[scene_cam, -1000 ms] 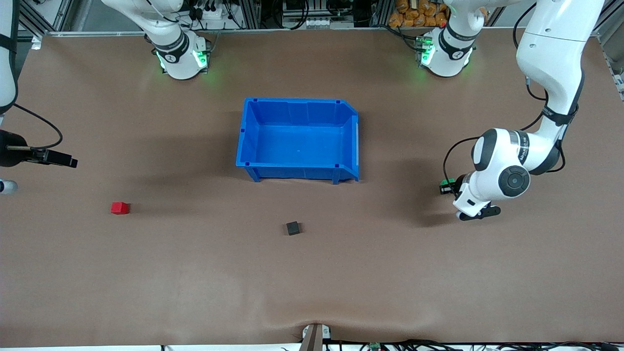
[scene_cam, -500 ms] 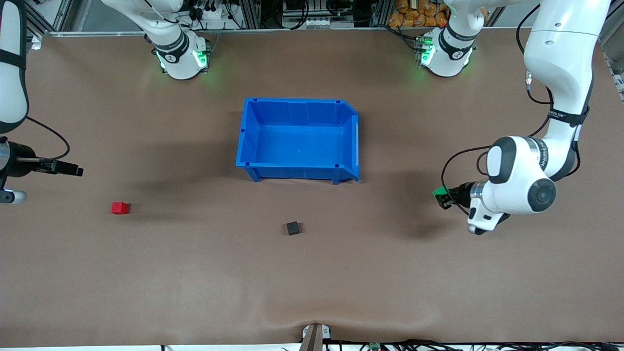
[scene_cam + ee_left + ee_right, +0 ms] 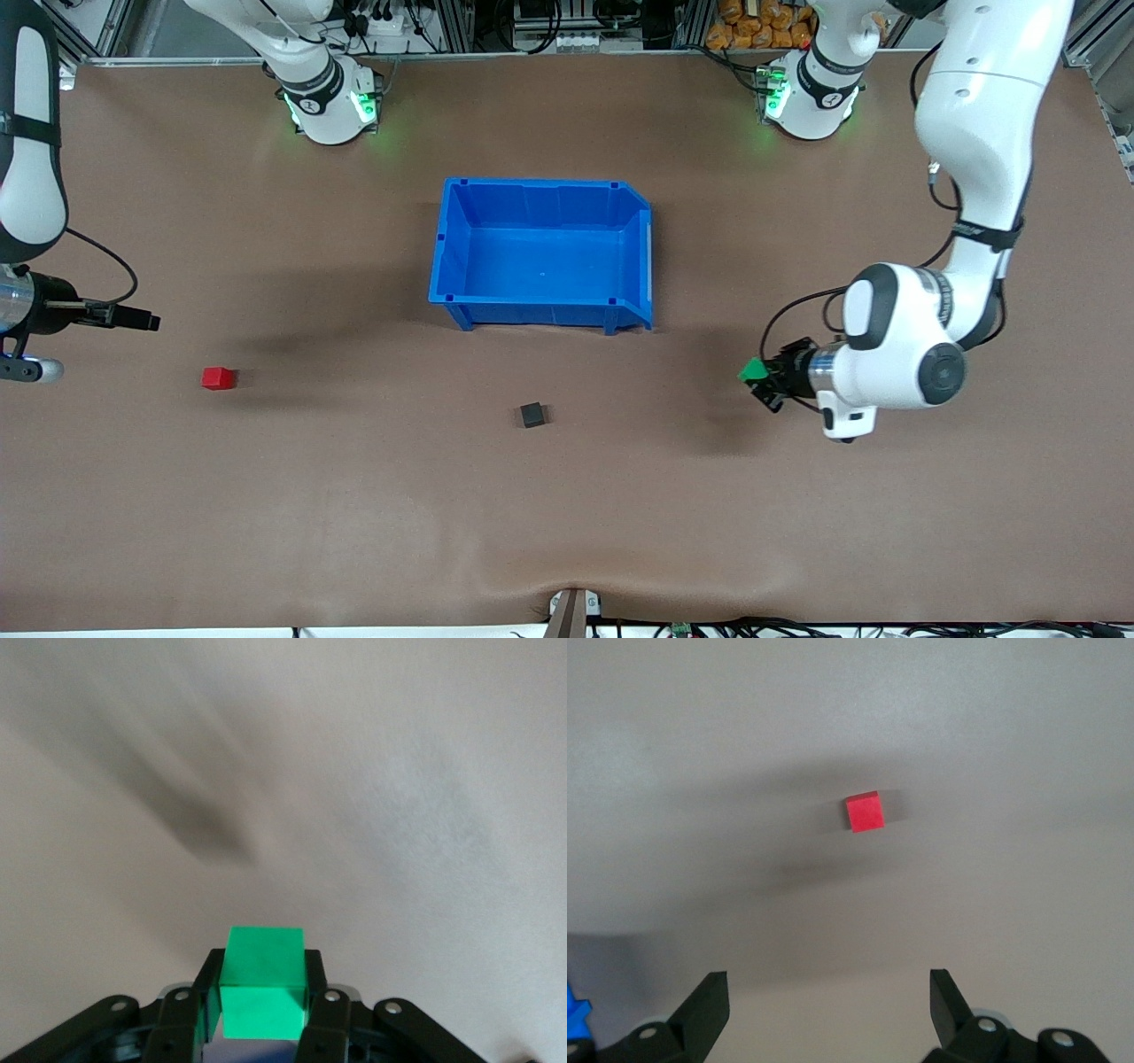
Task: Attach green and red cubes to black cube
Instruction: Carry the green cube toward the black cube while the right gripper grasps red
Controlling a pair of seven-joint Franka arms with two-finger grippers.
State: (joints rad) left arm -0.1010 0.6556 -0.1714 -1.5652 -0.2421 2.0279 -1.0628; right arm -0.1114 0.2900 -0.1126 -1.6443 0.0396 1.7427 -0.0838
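My left gripper (image 3: 760, 374) is shut on the green cube (image 3: 753, 369), holding it above the bare table toward the left arm's end. The left wrist view shows the green cube (image 3: 263, 981) clamped between the two black fingers (image 3: 316, 992). The black cube (image 3: 532, 414) lies on the table, nearer to the front camera than the blue bin. The red cube (image 3: 217, 378) lies toward the right arm's end. My right gripper (image 3: 142, 321) is open and empty in the air near the red cube, which shows in the right wrist view (image 3: 865, 811).
An empty blue bin (image 3: 540, 312) stands mid-table between the two arm bases. Brown table surface (image 3: 567, 514) stretches around the cubes.
My left gripper has moved with the green cube toward the black cube. My right gripper has shifted slightly toward the red cube.
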